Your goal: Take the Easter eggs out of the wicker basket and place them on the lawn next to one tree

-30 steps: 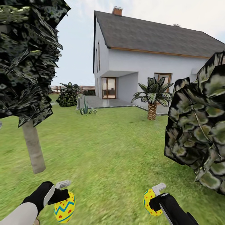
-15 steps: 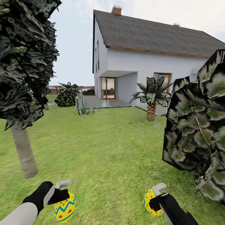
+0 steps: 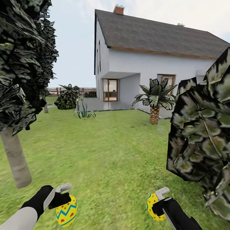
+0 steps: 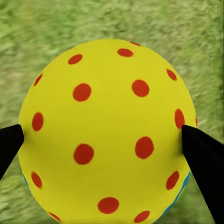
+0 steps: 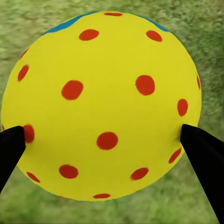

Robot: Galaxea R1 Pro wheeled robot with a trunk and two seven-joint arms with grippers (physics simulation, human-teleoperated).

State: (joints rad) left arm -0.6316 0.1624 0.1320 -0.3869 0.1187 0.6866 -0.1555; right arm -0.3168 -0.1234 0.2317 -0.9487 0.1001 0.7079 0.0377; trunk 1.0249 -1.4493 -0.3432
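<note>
I carry two Easter eggs over the lawn (image 3: 111, 153). My left gripper (image 3: 64, 199) is shut on a yellow egg (image 3: 66, 211) with red dots and blue zigzag bands. In the left wrist view this egg (image 4: 107, 135) sits between the two black fingertips (image 4: 200, 158). My right gripper (image 3: 156, 201) is shut on a second yellow, red-dotted egg (image 3: 153, 207), which the right wrist view shows as an egg (image 5: 102, 107) clamped between dark fingertips (image 5: 200, 154). A tree with a pale trunk (image 3: 14, 159) and dark leaf clumps stands close at the left. The wicker basket is out of view.
A large dark-leaved bush (image 3: 201, 134) crowds the right side. Farther off stand a short palm (image 3: 155, 102), a white house (image 3: 150, 60) with a paved patio (image 3: 102, 104), a spiky plant (image 3: 83, 111), a round bush (image 3: 67, 97) and a wooden fence (image 3: 57, 91).
The whole view has shifted: the tree trunk has slid left and lower in the picture, so the camera is moving. Both grippers keep their eggs in the same place relative to me.
</note>
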